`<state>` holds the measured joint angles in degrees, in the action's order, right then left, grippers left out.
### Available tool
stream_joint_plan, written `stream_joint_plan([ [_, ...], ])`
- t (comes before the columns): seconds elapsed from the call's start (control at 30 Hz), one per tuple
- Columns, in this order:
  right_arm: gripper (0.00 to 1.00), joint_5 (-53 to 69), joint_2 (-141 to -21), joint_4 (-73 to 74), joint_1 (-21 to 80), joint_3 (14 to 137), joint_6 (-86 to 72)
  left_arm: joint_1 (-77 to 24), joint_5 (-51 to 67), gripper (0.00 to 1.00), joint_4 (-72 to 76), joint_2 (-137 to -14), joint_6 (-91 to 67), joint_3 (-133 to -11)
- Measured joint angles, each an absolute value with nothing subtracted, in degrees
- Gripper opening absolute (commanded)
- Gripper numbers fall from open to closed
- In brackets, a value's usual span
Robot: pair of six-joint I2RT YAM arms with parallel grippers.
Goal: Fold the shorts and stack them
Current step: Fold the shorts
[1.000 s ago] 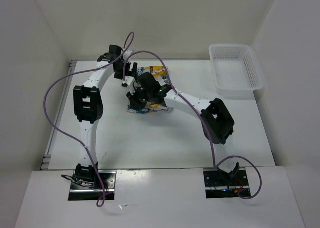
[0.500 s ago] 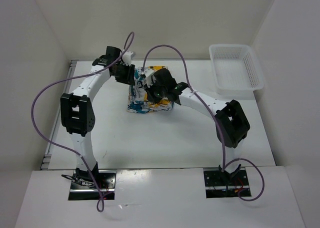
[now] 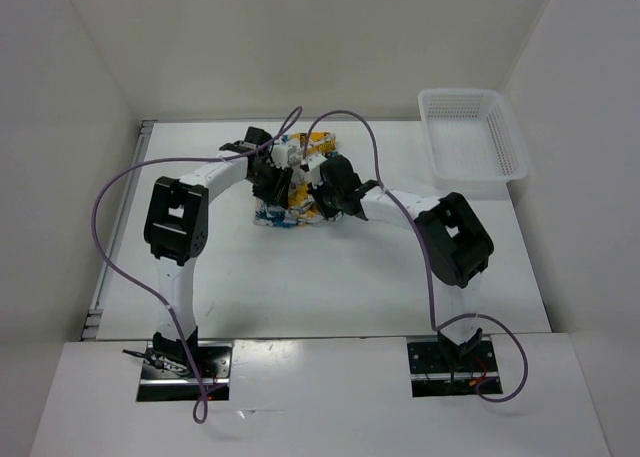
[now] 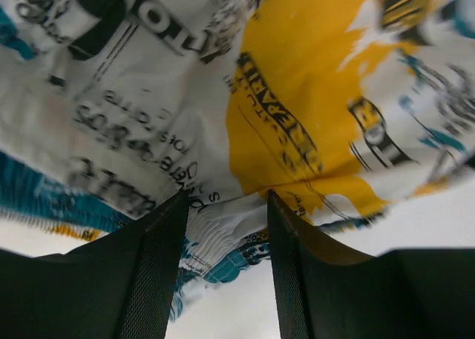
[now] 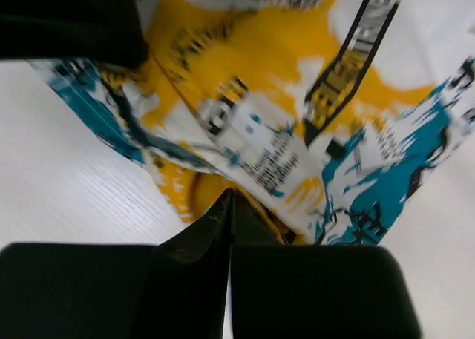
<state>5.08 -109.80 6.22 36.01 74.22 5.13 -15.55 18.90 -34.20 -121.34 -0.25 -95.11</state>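
Observation:
The shorts [image 3: 292,199] lie bunched at the back middle of the table, white with teal, yellow and black print. My left gripper [image 3: 274,180] hovers over their left part. In the left wrist view it [image 4: 226,199] is open, with the white elastic waistband [image 4: 223,231] between the fingertips. My right gripper [image 3: 326,192] is at their right part. In the right wrist view its fingers [image 5: 230,196] are pressed together at the yellow edge of the shorts [image 5: 297,146], empty just above the fabric.
A white perforated plastic basket [image 3: 470,142] stands at the back right corner. White walls close in the table on the left, back and right. Purple cables loop above both arms.
Both arms have swung in over the shorts. The left gripper came down from the back left onto the fabric. The right gripper moved right across the shorts, which look more bunched.

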Motion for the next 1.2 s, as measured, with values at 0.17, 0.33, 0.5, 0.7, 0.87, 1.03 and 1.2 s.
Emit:
stream_joint_plan([
  [0.17,0.01,4.7,-113.7,5.7,36.0,72.3,6.4,-15.4,17.6,0.56,-32.1,-122.5,-0.4,-92.5],
  [0.33,0.01,4.7,-114.4,4.4,36.0,72.3,7.2,-15.5,18.1,0.62,-31.8,-122.5,-0.4,-92.4],
  [0.5,0.02,5.0,-114.4,5.4,36.0,73.5,8.6,-15.5,18.5,0.72,-32.2,-122.4,-0.4,-92.9],
  [0.7,0.07,7.7,-110.7,14.3,36.0,81.5,10.2,-14.1,18.1,0.96,-34.5,-121.2,-0.2,-95.0],
  [0.87,0.12,9.2,-97.6,17.3,36.0,82.9,14.4,-11.2,18.0,0.99,-36.1,-116.0,-0.3,-99.1],
  [1.03,0.16,6.1,-84.9,17.2,33.7,81.6,18.4,-7.4,19.5,0.99,-35.7,-106.5,-0.3,-100.5],
  [1.2,0.21,0.1,-79.9,17.7,26.2,76.5,21.2,0.5,21.0,0.99,-33.3,-99.0,-0.2,-96.8],
])
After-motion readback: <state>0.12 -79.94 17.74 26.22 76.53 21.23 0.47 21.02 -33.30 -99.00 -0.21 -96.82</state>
